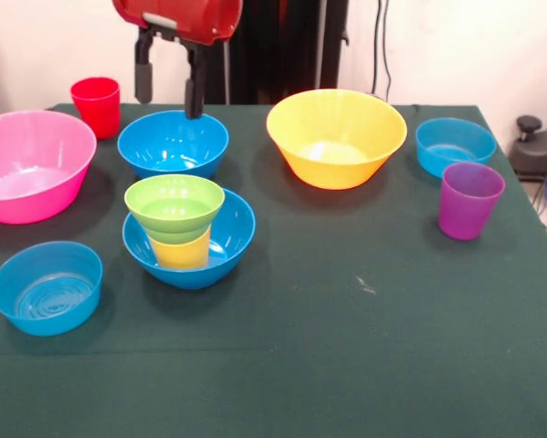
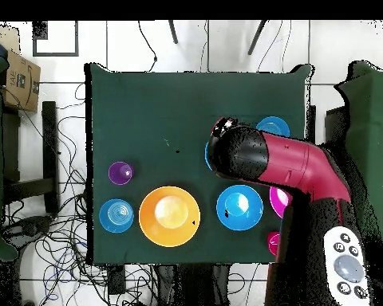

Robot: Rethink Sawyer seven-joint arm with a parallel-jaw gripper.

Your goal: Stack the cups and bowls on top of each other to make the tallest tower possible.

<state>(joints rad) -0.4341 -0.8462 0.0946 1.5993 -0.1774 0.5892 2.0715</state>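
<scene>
Gripper (image 1: 168,89): two black fingers, apart, empty.
Blue bowl (image 1: 173,143): glossy, round, directly below fingertips.
Tower (image 1: 184,230): green bowl on yellow cup inside blue bowl, nearer camera than fingers.

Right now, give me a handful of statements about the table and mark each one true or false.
1. The green bowl sits on the yellow cup. True.
2. The claw grips the red cup. False: it hangs open and empty above a blue bowl.
3. The purple cup tops the tower. False: it stands alone on the table.
4. The pink bowl is empty. True.
</scene>
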